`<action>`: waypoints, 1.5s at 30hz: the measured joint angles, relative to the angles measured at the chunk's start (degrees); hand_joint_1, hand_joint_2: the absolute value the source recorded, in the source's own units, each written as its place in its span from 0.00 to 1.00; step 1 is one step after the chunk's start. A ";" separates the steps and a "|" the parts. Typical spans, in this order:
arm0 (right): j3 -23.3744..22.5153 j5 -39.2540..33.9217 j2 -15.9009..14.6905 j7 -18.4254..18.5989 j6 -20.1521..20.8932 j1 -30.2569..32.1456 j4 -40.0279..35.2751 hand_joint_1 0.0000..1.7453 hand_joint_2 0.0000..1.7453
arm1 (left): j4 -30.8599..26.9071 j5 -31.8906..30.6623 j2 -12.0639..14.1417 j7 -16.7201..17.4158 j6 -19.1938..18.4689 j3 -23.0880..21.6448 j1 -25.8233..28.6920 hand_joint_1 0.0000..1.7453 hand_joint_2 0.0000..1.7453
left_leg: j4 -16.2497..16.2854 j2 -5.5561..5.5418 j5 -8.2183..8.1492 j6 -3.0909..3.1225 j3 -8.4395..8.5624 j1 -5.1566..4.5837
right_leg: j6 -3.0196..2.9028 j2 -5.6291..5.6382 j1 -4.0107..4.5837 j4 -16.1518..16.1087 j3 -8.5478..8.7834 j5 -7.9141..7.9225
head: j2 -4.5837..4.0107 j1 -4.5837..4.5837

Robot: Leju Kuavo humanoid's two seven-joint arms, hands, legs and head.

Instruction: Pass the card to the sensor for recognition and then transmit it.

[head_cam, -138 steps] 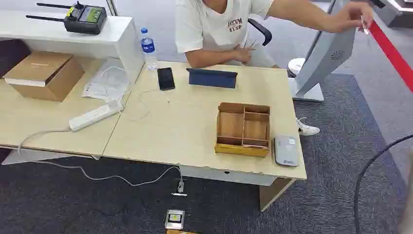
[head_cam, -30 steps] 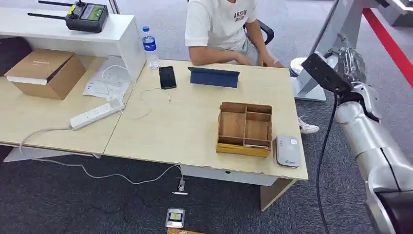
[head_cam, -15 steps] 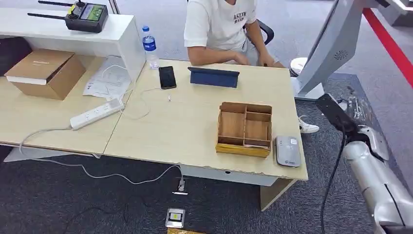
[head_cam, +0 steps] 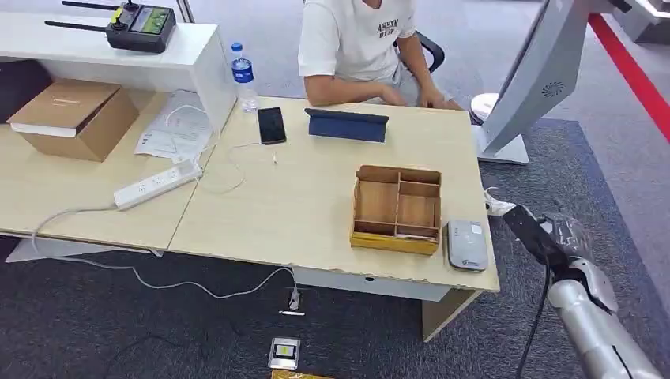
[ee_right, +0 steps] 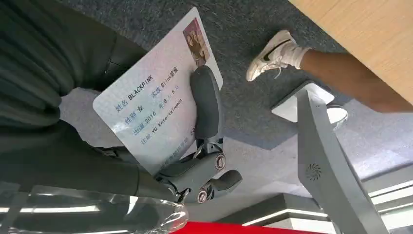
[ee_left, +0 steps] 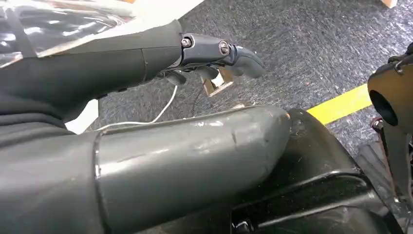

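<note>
One arm showed from our head view, our right hand point(head_cam: 562, 237) low beside the bench point(head_cam: 316, 197), off from the grey sensor point(head_cam: 466, 244). Right wrist view: fingers pinched the card point(ee_right: 156, 102). Left wrist view: left hand point(ee_left: 204, 53) open, holding nothing.

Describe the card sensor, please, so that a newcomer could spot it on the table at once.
Find the light wooden table, then the partitioned wooden tray near its front right corner. The sensor lies flat just right of that tray, a small grey rounded pad beside brown wood.
</note>
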 joint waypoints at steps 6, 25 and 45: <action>-0.37 0.00 -0.15 0.00 0.00 0.68 -0.09 1.00 1.00 | -0.02 -0.07 -0.02 -0.02 -0.07 0.00 -0.02 0.00 0.00 | 0.00 0.00 0.00 0.00 0.01 0.00 | 0.00 0.00 0.00 0.00 0.00 0.00 | 0.00 0.00; -0.39 4.57 2.32 0.70 2.49 4.85 -3.82 1.00 1.00 | -0.09 -0.59 -0.11 -0.07 -0.35 0.00 -0.20 0.00 0.00 | -0.01 -0.02 0.00 0.00 0.00 0.01 | 0.00 0.00 0.01 0.00 0.01 -0.01 | 0.00 -0.02; -0.37 8.39 6.56 0.61 4.94 5.98 -9.81 1.00 1.00 | -0.09 -0.48 -0.22 -0.13 -0.74 0.00 -0.26 0.00 0.00 | -0.01 -0.01 0.00 0.00 0.00 0.00 | 0.00 0.00 0.00 0.01 0.00 -0.01 | 0.00 0.00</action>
